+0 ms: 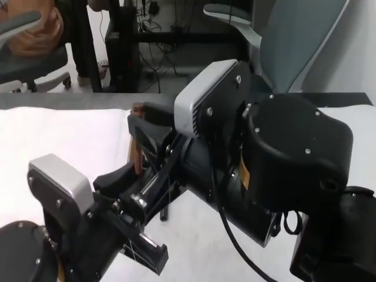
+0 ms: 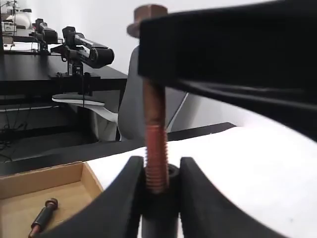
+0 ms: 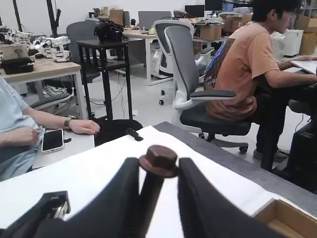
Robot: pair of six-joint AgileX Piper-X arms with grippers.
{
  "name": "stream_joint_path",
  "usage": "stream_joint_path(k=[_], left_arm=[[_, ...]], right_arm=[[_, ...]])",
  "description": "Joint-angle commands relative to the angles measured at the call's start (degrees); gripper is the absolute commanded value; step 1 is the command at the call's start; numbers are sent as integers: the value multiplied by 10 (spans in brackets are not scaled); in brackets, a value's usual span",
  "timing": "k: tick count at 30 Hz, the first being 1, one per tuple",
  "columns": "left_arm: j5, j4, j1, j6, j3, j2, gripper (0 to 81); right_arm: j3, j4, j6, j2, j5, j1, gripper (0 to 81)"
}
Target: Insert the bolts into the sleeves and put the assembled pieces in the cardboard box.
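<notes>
Left claw (image 2: 159, 166): we see it closed on the black sleeve (image 2: 159, 210), which stands upright.
Right claw (image 3: 158, 164): we see it clamped on the copper bolt (image 2: 153, 109) just below the hex head.
Bolt: its threaded end sits in the sleeve's mouth.
Cardboard box (image 2: 44, 174): near the left claw on the white surface (image 2: 257, 168), with one assembled piece (image 2: 43, 216) lying inside.

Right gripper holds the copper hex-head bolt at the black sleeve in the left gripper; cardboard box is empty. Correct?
Not empty. The left wrist view shows the brown cardboard box with one bolt-and-sleeve piece lying in it. The rest stands.
</notes>
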Motion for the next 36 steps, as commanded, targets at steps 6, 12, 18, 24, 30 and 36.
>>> stream_joint_path(k=[6, 12, 18, 24, 30, 36], left_arm=[[-25, 18, 0, 6, -2, -3, 18], [-54, 16, 0, 6, -2, -3, 18], [-56, -37, 0, 1, -2, -3, 18], [-39, -43, -3, -26, -2, -3, 18], [-39, -43, -3, -34, -2, -3, 18], [-13, -65, -3, -37, -2, -3, 18]], right_arm=[[-4, -19, -33, -1, 9, -2, 6], [-4, -24, -33, -1, 24, -2, 6], [-4, -24, -33, -1, 24, -2, 6], [-4, -24, -33, -1, 24, -2, 6], [-4, -24, -33, -1, 24, -2, 6], [-3, -24, -33, -1, 24, -2, 6]])
